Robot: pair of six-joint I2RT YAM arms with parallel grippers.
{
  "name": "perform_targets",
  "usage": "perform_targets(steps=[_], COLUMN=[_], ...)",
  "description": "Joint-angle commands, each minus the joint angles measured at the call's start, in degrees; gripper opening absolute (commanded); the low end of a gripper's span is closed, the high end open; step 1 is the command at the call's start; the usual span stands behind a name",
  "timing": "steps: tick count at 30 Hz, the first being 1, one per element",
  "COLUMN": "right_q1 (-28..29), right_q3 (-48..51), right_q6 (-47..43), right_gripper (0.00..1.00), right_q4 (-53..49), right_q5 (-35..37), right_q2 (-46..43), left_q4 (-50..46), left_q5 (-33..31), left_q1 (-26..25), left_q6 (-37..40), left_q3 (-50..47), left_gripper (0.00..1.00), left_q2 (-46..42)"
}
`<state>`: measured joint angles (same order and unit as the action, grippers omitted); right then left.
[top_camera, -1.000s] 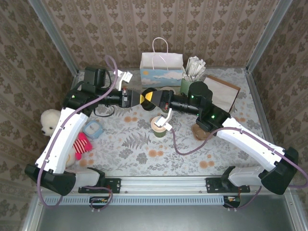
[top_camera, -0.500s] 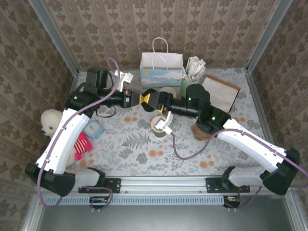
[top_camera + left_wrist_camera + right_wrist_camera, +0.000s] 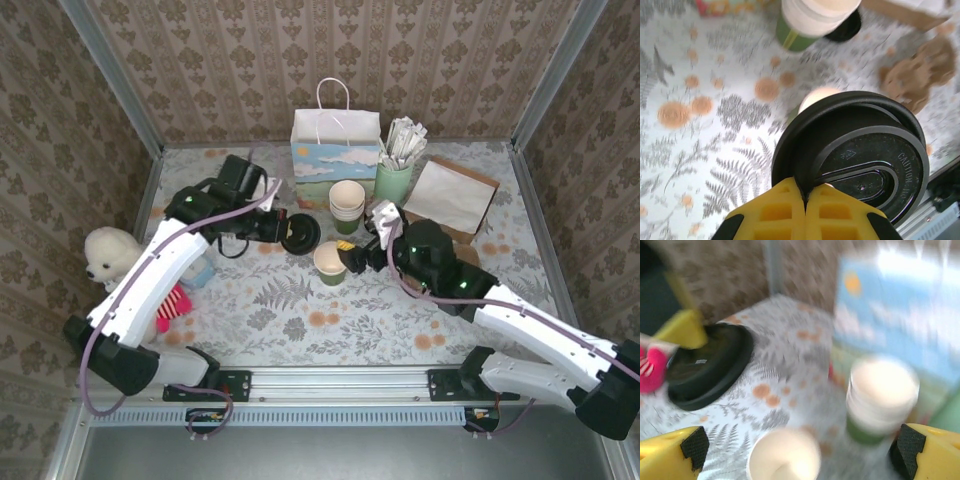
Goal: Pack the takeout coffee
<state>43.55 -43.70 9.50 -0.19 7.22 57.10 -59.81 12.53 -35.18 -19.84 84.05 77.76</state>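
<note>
Handing over done, our right gripper (image 3: pixel 800 450) gapes empty while the left gripper (image 3: pixel 805 192) pinches the round black plastic lid (image 3: pixel 860 145) at ten o'clock of the uncapped small dark-green paper cup (image 3: pixel 330 262), so we cap next.

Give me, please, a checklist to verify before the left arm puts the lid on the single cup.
1. Black lid gripped: ok, the left gripper is shut on its rim.
2. Single cup upright and uncovered: ok.
3. Lid centred above the cup: not ok; in the top view it sits to the cup's left.
4. Right gripper open: ok, with nothing between its fingers.
5. Right gripper free of the cup: ok.
6. Paper bag standing upright: ok.
</note>
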Motion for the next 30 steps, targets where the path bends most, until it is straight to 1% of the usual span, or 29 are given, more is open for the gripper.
perform_targets(steps=[1,3,4,7,8,9,11,13,15,16,18,22,26,28,30], right_q1=[-1.37,-3.76,-5.69,-13.85,-15.76,-16.68,-17.77,-17.97,-18.1,-18.05,-18.06,-18.05,-18.06,-18.06,-18.06], right_q3=[3.98,5.41,6.15,10.14,10.99,11.38,11.28,9.97,9.32,9.46,9.86,8.8,8.39,7.87,7.57], right_q6=[33.53,37.8,38.99,42.71,43.39,43.18,39.56,35.98,34.74,34.76,36.0,38.88,44.48,46.07,46.23], right_gripper=[1.0,1.0,1.0,0.97,0.96,0.95,0.95,0.94,0.9,0.88,0.84,0.8,0.81,0.82,0.82], right_q4=[-2.3,-5.34,-5.67,0.51,2.19,2.92,2.81,0.52,0.58,2.2,6.7,10.55,15.64,17.49,17.65], right_q5=[6.93,3.54,0.15,-16.09,-19.29,-20.78,-23.47,-24.95,-27.14,-28.57,-30.64,-31.86,-33.62,-35.35,-35.6], right_q2=[-1.44,-1.7,-1.63,-0.5,0.12,0.56,1.89,3.49,5.53,6.79,9.17,14.44,18.02,19.6,20.33], left_q4=[-3.8,-0.29,0.78,3.35,3.31,2.46,-0.86,-3.33,-3.92,-3.66,-4.35,-6.93,-6.22,-5.33,-3.76], left_q5=[-3.77,-2.89,-3.57,-3.42,-3.15,-3.33,-3.97,-5.02,-5.67,-5.26,-4.19,-5.96,-5.83,-6.4,-5.99], left_q1=[-3.65,-5.43,-6.19,-6.9,-6.86,-6.98,-7.01,-7.05,-6.95,-6.81,-6.61,-6.69,-6.81,-6.76,-6.76], left_q6=[-5.16,-7.24,-8.54,-11.6,-12.12,-12.47,-12.04,-11.4,-11.11,-10.78,-9.8,-7.96,-8.1,-8.78,-9.36], left_q3=[-1.56,-2.5,-2.32,-0.86,0.15,1.35,5.09,7.83,9.33,9.91,12.23,15.58,13.85,12.21,10.29], left_gripper=[0.0,0.0,0.0,0.0,0.0,0.0,0.0,0.0,0.0,0.0,0.0,0.0,0.0,0.0,0.0], left_q2=[2.66,4.6,5.82,9.4,10.77,12.23,15.76,18.41,20.42,21.54,23.82,26.3,25.93,25.42,24.84])
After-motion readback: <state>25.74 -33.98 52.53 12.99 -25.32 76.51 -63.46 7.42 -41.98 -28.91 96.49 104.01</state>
